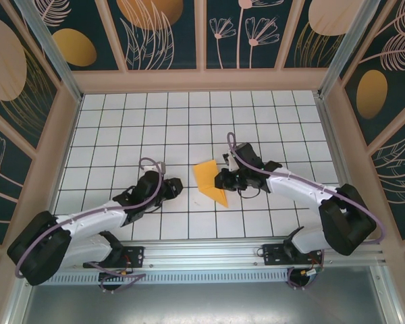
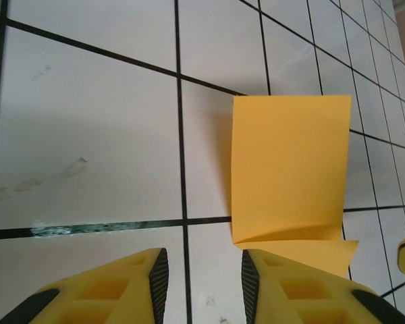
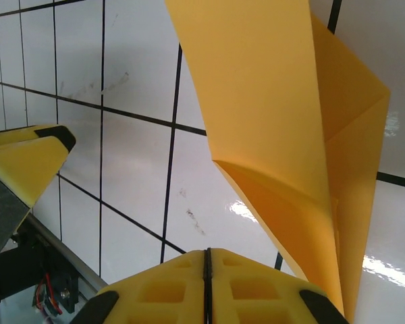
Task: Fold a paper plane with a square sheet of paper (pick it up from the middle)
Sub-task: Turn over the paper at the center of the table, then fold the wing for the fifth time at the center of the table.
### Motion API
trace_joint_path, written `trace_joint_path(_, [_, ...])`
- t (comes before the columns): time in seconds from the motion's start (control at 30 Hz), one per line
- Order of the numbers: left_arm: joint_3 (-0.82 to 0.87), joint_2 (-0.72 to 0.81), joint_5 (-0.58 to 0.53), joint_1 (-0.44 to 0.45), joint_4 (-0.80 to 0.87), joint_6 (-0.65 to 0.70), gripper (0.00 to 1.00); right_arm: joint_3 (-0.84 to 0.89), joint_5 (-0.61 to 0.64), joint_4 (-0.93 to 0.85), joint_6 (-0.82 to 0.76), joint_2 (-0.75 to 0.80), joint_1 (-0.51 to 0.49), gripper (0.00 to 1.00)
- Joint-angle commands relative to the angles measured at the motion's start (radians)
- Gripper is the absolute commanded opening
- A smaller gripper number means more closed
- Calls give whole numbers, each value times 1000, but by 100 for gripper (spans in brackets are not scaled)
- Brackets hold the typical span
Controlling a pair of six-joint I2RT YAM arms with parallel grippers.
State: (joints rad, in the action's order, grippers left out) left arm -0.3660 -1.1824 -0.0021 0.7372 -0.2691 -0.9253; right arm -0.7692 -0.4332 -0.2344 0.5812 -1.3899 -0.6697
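Observation:
The square sheet of paper (image 1: 209, 179) is orange-yellow, partly folded, and lies on the white grid table between the two arms. One flap (image 3: 283, 115) stands up off the table, over a lower layer (image 2: 324, 253). My left gripper (image 2: 204, 260) is open just left of the paper (image 2: 290, 169), with only bare table between its fingers; its right finger sits at the paper's near corner. From above, it (image 1: 172, 187) is left of the sheet. My right gripper (image 3: 206, 253) is shut, its pads pressed together with nothing between them, and the paper rises just to its right. It (image 1: 223, 181) is at the sheet's right edge.
The white tiled table (image 1: 121, 135) has black grid lines and is boxed in by patterned walls (image 1: 202, 34). An aluminium rail (image 1: 209, 253) carrying the arm bases runs along the near edge. The left gripper's yellow fingers (image 3: 27, 158) show at the left of the right wrist view.

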Motion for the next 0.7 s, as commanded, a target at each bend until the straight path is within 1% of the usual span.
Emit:
trace_joint_path(0.0, [-41, -60, 128, -6, -102, -9, 37, 15, -57, 85, -17, -37, 19, 9])
trace_joint_path(0.1, [-55, -105, 155, -6, -113, -21, 36, 13, -77, 106, -25, -67, 29, 9])
trace_joint_path(0.23, [-60, -126, 171, -6, -118, -26, 36, 13, -76, 107, -36, -103, 46, 8])
trace_joint_path(0.57, [-91, -190, 234, -6, -130, -15, 36, 63, -88, 155, -40, -144, 116, 9])
trace_joint_path(0.67, [-105, -214, 259, -6, -139, -15, 37, 80, -95, 173, -40, -158, 117, 9])
